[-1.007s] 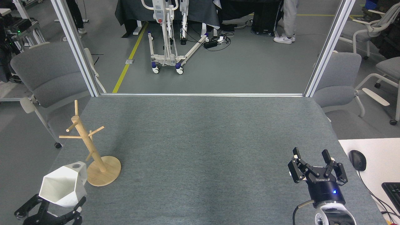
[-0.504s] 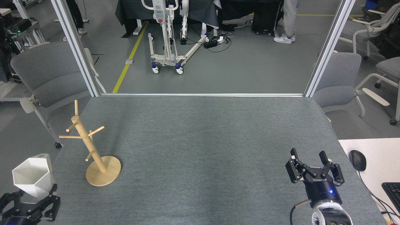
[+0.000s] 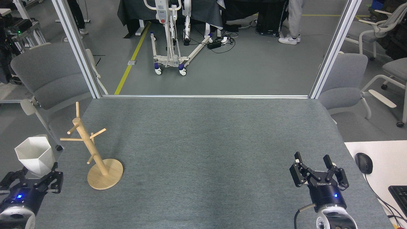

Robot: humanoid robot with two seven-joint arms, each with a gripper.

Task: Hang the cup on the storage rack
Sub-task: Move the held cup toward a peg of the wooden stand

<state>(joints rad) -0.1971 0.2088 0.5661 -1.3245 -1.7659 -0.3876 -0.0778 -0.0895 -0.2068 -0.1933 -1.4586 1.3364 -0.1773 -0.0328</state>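
The left end effector (image 3: 33,176) is gripping the white cup (image 3: 34,156) by its base, opening up, at nine o'clock of the wooden rack (image 3: 92,149) standing on the grey counter (image 3: 203,143). The right end effector (image 3: 314,163) is hovering wide, empty, at four o'clock.

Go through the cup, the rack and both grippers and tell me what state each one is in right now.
Cup: held upright in the left gripper, off the rack, mouth up.
Rack: standing on the table, all pegs bare.
Left gripper: shut on the cup's base.
Right gripper: open, holding nothing, over the table's near right part.
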